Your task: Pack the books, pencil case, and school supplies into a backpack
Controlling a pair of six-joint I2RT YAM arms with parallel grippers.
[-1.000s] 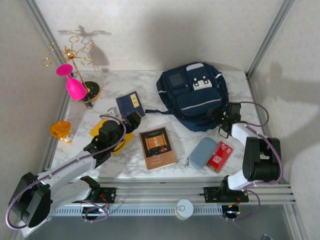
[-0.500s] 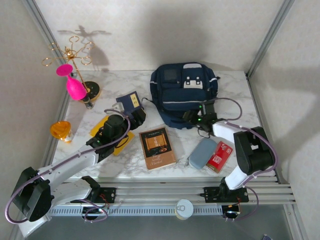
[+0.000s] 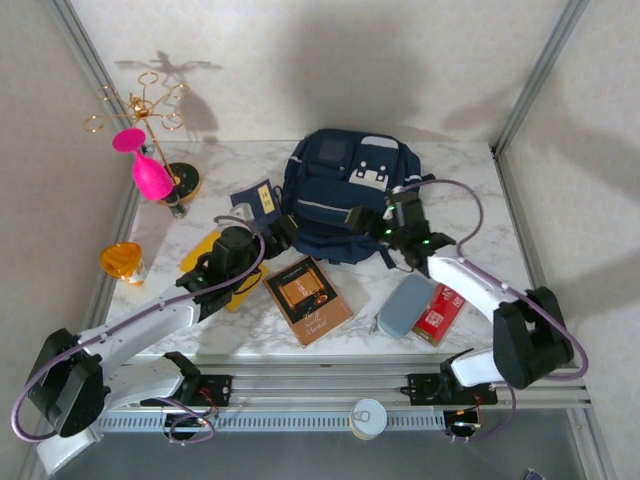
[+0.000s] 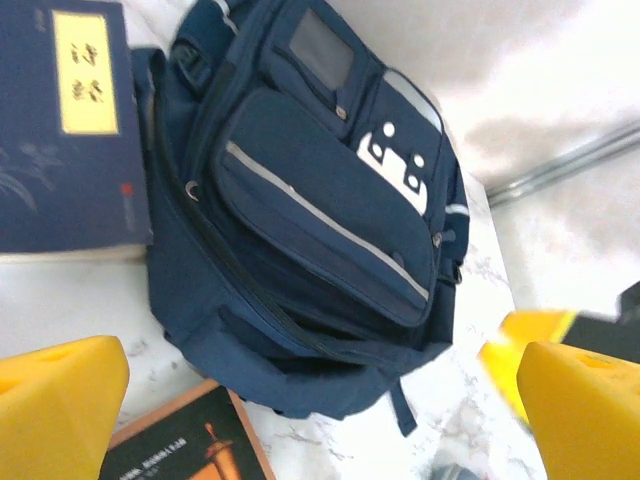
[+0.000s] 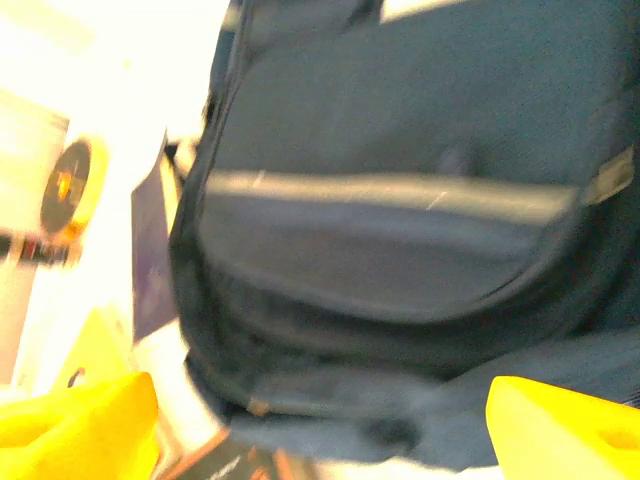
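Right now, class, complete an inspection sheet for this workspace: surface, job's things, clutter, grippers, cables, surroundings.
Surface: marble table, no spills seen.
Job's things: backpack lies flat, mid-back; navy book, yellow book, brown book, pencil case and red pack all lie outside it.
Clutter: orange cup; pink glass on gold stand; both left.
Grippers: left gripper open, facing the backpack; right gripper open, at its near edge.
Cables: purple cables loop along both arms; no snag seen.
Surroundings: pale walls, metal frame posts.
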